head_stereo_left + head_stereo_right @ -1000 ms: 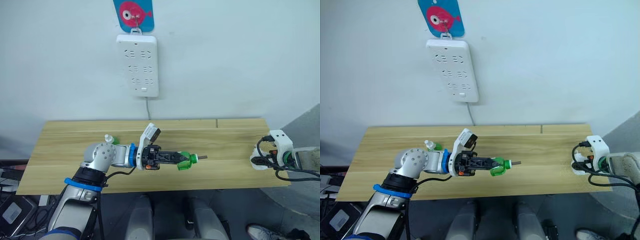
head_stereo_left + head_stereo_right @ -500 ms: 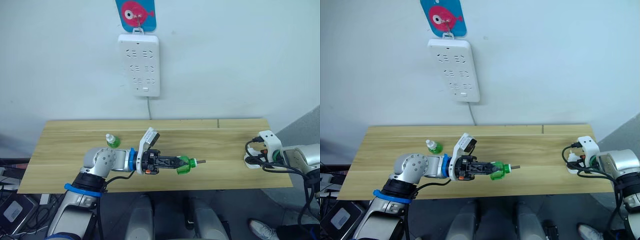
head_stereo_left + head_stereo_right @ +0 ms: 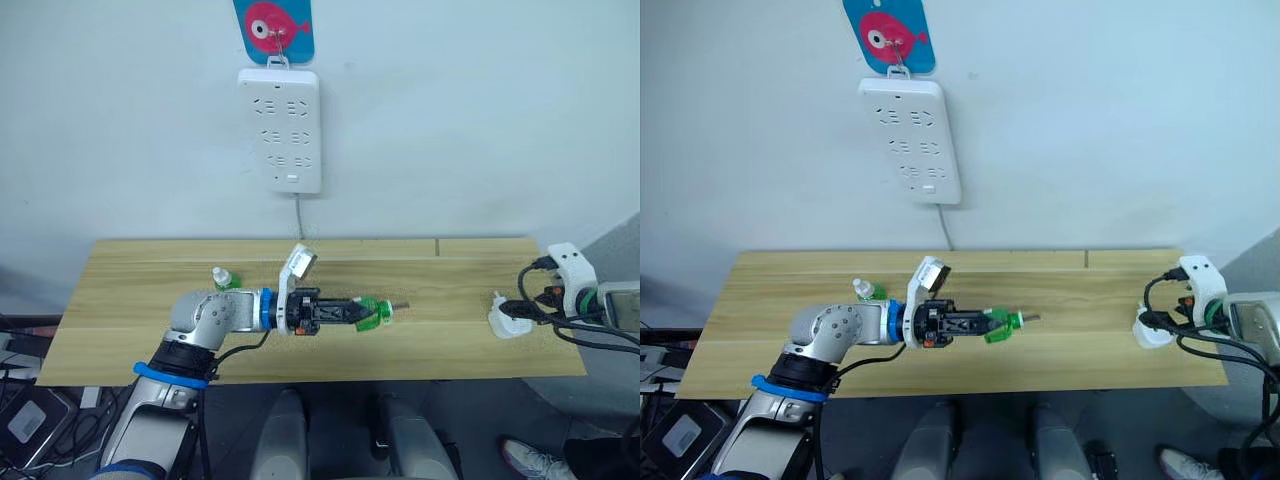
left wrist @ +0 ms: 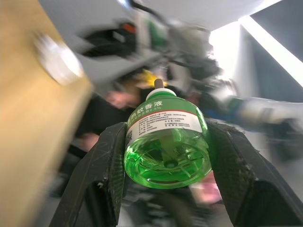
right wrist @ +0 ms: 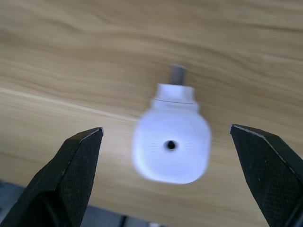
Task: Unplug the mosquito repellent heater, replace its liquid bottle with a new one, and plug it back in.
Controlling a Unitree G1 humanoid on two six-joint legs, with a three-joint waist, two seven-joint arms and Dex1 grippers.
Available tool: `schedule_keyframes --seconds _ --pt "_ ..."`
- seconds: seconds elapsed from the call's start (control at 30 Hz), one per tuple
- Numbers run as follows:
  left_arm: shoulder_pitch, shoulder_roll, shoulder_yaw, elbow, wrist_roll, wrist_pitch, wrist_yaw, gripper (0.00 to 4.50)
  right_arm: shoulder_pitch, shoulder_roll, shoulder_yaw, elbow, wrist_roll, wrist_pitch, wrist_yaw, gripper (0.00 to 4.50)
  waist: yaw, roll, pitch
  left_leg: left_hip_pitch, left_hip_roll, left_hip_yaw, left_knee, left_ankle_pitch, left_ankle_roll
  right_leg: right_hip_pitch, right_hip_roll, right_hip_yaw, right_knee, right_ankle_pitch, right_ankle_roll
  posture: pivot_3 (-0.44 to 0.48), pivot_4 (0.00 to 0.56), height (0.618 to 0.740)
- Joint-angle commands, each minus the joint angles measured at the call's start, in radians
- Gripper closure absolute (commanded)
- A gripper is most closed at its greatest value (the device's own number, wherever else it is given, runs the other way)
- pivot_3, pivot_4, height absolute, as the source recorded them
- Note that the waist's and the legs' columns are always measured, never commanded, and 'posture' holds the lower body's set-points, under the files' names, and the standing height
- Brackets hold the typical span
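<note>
Head views: a wooden table (image 3: 130,330) stands against a pale wall where a white power strip (image 3: 279,128) hangs with nothing plugged in.
Heater: the mosquito repellent heater (image 3: 505,318) lies unplugged on the table near its right end, just beside the right gripper (image 3: 1155,318).
Left gripper: the left gripper (image 3: 352,312) hovers over the table's middle, clamped on its liquid bottle (image 3: 372,312), held sideways with the wick pointing right.
New bottle: the new one (image 3: 222,277), white cap on, stands on the table behind the left arm.
Left wrist view: 2 black fingers (image 4: 106,163) pinch the capless green bottle at its base.
Right wrist view: 2 fingers spread wide, gripping nothing, with the heater lying between them on the wood.
Progress: unplugging and removal of the old bottle look done; setting it down, fitting the new one and replugging remain.
</note>
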Motion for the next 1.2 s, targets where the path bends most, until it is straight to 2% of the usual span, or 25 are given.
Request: schedule_keyframes --seconds 0.03,0.13,0.23,0.3,0.37,0.43,0.53,0.7,1.0,1.1,1.2 --pt "-0.015 -0.075 0.014 -0.029 0.161 -0.338 0.036 2.23 0.005 0.154 -0.309 -0.227 0.220 0.250 -0.002 0.03 0.001 0.000 0.000 0.000 0.000 0.000 0.000 0.000 0.000 0.000 0.000 0.000 0.000 0.000 0.000 0.194 0.247 0.740" --pt "-0.012 -0.092 -0.016 -0.009 0.292 -0.570 -0.001 2.23 0.025 0.280 -0.455 -0.278 0.386 0.309 -0.085 0.03 0.007 0.000 0.000 0.000 0.000 -0.001 0.000 0.000 0.000 0.001 0.000 -0.001 -0.001 0.000 0.000 0.201 0.243 0.740" --pt "-0.025 -0.156 -0.016 0.019 0.399 -0.796 0.059 2.23 0.009 0.537 -0.560 -0.328 0.695 0.309 -0.348 0.03 0.012 -0.001 -0.001 0.000 0.000 0.000 -0.001 0.000 0.000 0.001 0.000 -0.001 -0.001 0.000 0.000 0.199 0.240 0.740" --pt "-0.021 -0.181 -0.024 0.030 0.445 -0.885 0.073 2.23 0.062 0.597 -0.466 -0.360 0.964 0.148 -0.619 0.03 0.014 -0.001 -0.001 0.000 0.000 0.000 -0.001 0.000 0.000 0.001 0.000 0.000 -0.001 0.000 0.000 0.200 0.237 0.740" --pt "-0.014 -0.194 -0.031 0.035 0.465 -0.923 0.065 2.23 0.109 0.587 -0.354 -0.385 1.166 -0.013 -0.847 0.03 0.014 -0.001 -0.001 -0.001 -0.001 0.001 0.000 0.000 0.000 0.000 0.000 0.001 -0.001 0.000 0.000 0.200 0.237 0.740" --pt "-0.007 -0.201 -0.039 0.021 0.470 -0.938 0.060 2.23 0.120 0.590 -0.248 -0.421 1.228 -0.111 -0.977 0.03 0.013 -0.001 -0.001 -0.001 -0.001 0.003 0.000 0.000 0.000 0.000 -0.001 0.003 -0.001 0.000 0.001 0.198 0.236 0.740" --pt "-0.009 -0.208 -0.041 0.009 0.469 -0.937 0.061 2.23 0.126 0.588 -0.148 -0.440 1.260 -0.239 -1.090 0.03 0.007 -0.001 -0.001 -0.001 -0.002 0.004 0.000 0.000 0.000 0.000 -0.001 0.003 -0.002 0.001 0.002 0.204 0.246 0.740" --pt "-0.007 -0.205 -0.039 0.002 0.471 -0.941 0.053 2.23 0.113 0.556 -0.060 -0.439 1.299 -0.386 -1.167 0.03 0.004 -0.001 -0.001 -0.001 -0.001 0.003 0.000 0.000 0.000 0.000 -0.001 0.003 -0.001 0.001 0.002 0.207 0.253 0.740" --pt "0.005 -0.200 -0.043 -0.021 0.474 -0.933 0.057 2.23 0.082 0.511 0.023 -0.429 1.327 -0.518 -1.179 0.03 -0.005 -0.001 -0.001 -0.001 -0.001 0.002 0.000 0.000 0.000 0.000 0.000 0.002 -0.001 0.001 0.002 0.215 0.267 0.740" --pt "0.002 -0.201 -0.045 -0.028 0.473 -0.927 0.059 2.23 0.080 0.490 0.050 -0.431 1.337 -0.533 -1.168 0.61 -0.005 -0.001 -0.001 -0.001 -0.001 0.002 0.000 0.000 0.000 0.000 0.000 0.002 -0.001 0.001 0.002 0.215 0.267 0.740" --pt "-0.003 -0.204 -0.046 -0.028 0.472 -0.926 0.057 2.23 0.077 0.474 0.068 -0.429 1.342 -0.545 -1.159 1.63 -0.005 -0.001 -0.001 -0.001 -0.001 0.002 0.000 0.000 0.000 0.000 0.000 0.002 -0.001 0.001 0.002 0.213 0.264 0.740"
